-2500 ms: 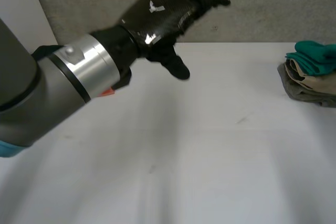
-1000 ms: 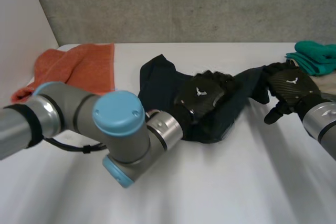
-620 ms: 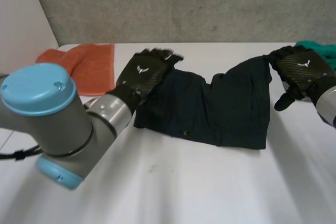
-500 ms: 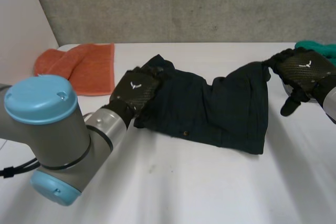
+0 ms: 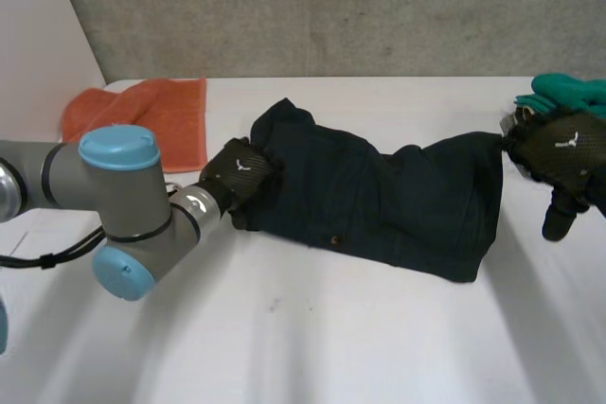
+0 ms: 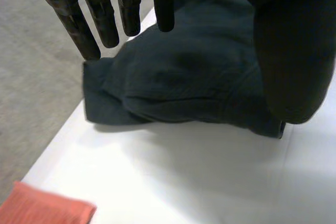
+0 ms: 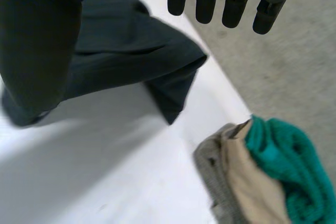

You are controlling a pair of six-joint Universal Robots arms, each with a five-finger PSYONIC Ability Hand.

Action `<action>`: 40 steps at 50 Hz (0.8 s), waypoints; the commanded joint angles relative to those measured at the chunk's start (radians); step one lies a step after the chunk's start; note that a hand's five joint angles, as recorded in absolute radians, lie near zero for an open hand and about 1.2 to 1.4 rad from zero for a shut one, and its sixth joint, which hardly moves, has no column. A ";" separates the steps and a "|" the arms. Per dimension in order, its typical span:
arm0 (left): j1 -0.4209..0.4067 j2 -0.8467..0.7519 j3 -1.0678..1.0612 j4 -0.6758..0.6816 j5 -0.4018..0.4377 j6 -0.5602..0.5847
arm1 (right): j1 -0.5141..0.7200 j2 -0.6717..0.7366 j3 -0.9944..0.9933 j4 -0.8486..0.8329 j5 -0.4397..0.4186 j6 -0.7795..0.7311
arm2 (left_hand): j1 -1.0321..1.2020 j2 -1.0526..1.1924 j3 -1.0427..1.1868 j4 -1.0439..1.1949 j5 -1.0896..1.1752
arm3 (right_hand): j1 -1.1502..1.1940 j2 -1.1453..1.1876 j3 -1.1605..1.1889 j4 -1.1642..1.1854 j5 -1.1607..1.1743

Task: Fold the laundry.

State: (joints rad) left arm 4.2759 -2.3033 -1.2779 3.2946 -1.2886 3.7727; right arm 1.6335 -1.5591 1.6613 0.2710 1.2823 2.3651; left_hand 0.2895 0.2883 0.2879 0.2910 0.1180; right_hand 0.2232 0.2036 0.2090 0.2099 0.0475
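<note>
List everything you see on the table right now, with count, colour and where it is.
Table: one, white, under everything.
Garment: one, dark navy, spread across the table's middle.
Towel: one, orange, far left corner.
Folded pile: one, teal, beige and grey layers, far right edge.
Wall: one, grey, behind the table.
Left hand: one, black, fingers straight, at the garment's left end.
Right hand: one, black, fingers straight, at the garment's right end.
</note>
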 commanded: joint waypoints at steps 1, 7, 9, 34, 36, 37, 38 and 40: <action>0.007 -0.048 0.063 -0.023 0.072 -0.004 | -0.007 0.014 0.008 0.134 0.006 -0.073 | 0.097 0.098 0.099 0.096 0.094 | -0.049 -0.029 -0.034 -0.035 -0.048; 0.010 -0.085 0.104 -0.030 0.074 -0.002 | -0.006 0.008 -0.003 0.145 -0.004 -0.096 | 0.182 0.183 0.184 0.181 0.179 | -0.049 -0.029 -0.034 -0.035 -0.048; 0.009 -0.099 0.123 -0.032 0.074 -0.002 | -0.007 0.008 0.005 0.143 -0.014 -0.092 | 0.267 0.268 0.268 0.265 0.264 | -0.049 -0.029 -0.034 -0.035 -0.048; -0.007 -0.171 0.200 -0.023 -0.032 -0.004 | 0.085 0.362 0.158 -0.406 -0.121 0.002 | 1.107 1.108 1.108 1.105 1.104 | 0.507 0.526 0.521 0.520 0.508; -0.013 -0.157 0.195 -0.023 -0.060 -0.007 | 0.088 0.385 0.140 -0.427 -0.120 0.003 | 1.107 1.108 1.108 1.105 1.104 | 0.770 0.790 0.784 0.784 0.771; -0.016 -0.144 0.190 -0.024 -0.069 -0.010 | 0.094 0.401 0.112 -0.443 -0.116 0.011 | 1.107 1.108 1.108 1.105 1.104 | 1.169 1.189 1.183 1.182 1.170; -0.021 -0.107 0.174 -0.027 -0.084 -0.013 | 0.097 0.404 0.094 -0.450 -0.112 0.020 | 1.107 1.108 1.108 1.105 1.104 | 1.173 1.193 1.187 1.186 1.174; -0.024 -0.062 0.146 -0.029 -0.092 -0.016 | 0.106 0.407 0.052 -0.460 -0.092 0.052 | 1.107 1.108 1.108 1.105 1.104 | 1.173 1.193 1.187 1.186 1.174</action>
State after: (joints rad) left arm 4.2662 -2.4577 -1.0819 3.2698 -1.3261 3.7659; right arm 1.7215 -1.1900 1.8064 -0.1461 1.1608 2.3742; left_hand 1.0789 1.1755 1.1874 1.1960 0.9798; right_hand 0.9535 1.0682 1.0596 1.0621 0.8595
